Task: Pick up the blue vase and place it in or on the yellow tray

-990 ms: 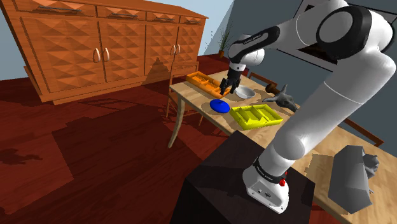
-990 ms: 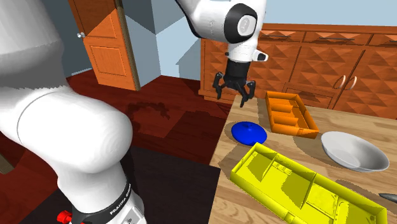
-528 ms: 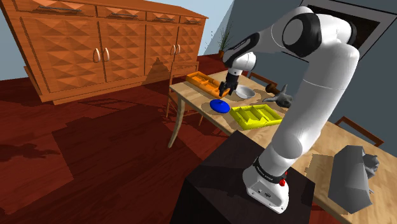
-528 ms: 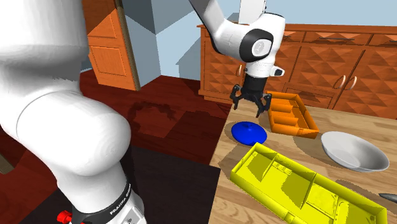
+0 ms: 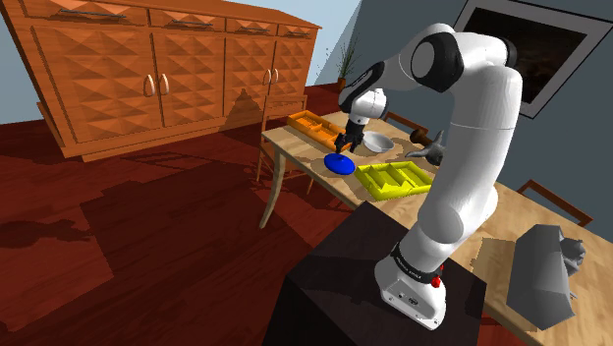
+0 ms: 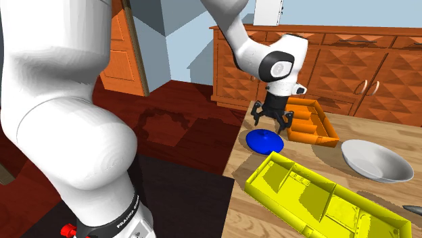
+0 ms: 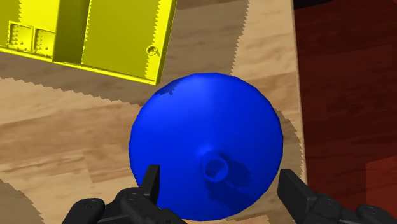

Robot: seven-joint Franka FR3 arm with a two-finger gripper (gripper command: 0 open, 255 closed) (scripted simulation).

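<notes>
The blue vase (image 7: 207, 149) is a low, wide blue disc with a small round neck at its middle, resting on the wooden table (image 6: 338, 159) near its edge. It shows as a blue dome (image 6: 264, 140) in the second exterior view and a blue patch (image 5: 339, 163) in the shoulder view. My gripper (image 7: 219, 184) hangs open just above it, one finger on each side of the neck, not touching. The black hand (image 6: 272, 119) hovers over the vase's far side. The yellow tray (image 6: 318, 199), with several compartments, lies beside the vase (image 7: 95, 35).
An orange divided tray (image 6: 308, 122) lies just behind the gripper. A grey bowl (image 6: 375, 161) sits beyond the yellow tray. The table edge runs close beside the vase, with red-brown floor (image 7: 347, 83) below. A large wooden sideboard (image 5: 147, 74) stands against the wall.
The gripper has come down and toward the vase over the last second, from well above the table's edge to just over the blue vase. Its fingers stay open. The vase has not moved.
</notes>
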